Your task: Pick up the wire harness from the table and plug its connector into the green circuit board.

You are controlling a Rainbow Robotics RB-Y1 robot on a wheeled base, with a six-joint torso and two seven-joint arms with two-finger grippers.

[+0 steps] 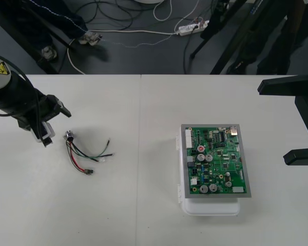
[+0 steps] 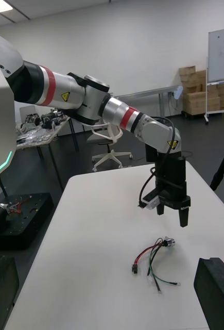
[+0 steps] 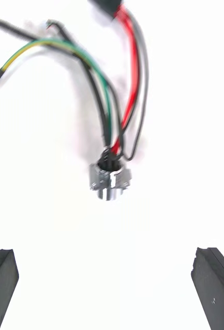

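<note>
- Wire harness [image 1: 84,154] lies flat on the desk [image 1: 143,113], on the robot's left half, and nothing is touching it.
- We see its round metal socket [image 3: 109,180] at the end nearest the left claw [image 2: 172,217], with red, black and green wires fanning away from it.
- Its small black plug [image 1: 89,171] sits loose on the desk at the end of the red wire, not in any board.
- Left claw hangs just beside the socket end. In the right wrist view it is above the desk with its tips pointing down.
- That claw is spread wide. In its own wrist view the two black fingers [image 3: 1,278] stand at the bottom corners, and the socket is ahead of them, in line with the gap.
- Green circuit board [image 1: 215,161] sits on its white base [image 1: 210,207] on the right half of the desk, well apart from the harness.
- Right claw [image 1: 273,123] is over at the desk's right edge, held high and well clear of the board. Its fingers are wide apart and it holds nothing.
</note>
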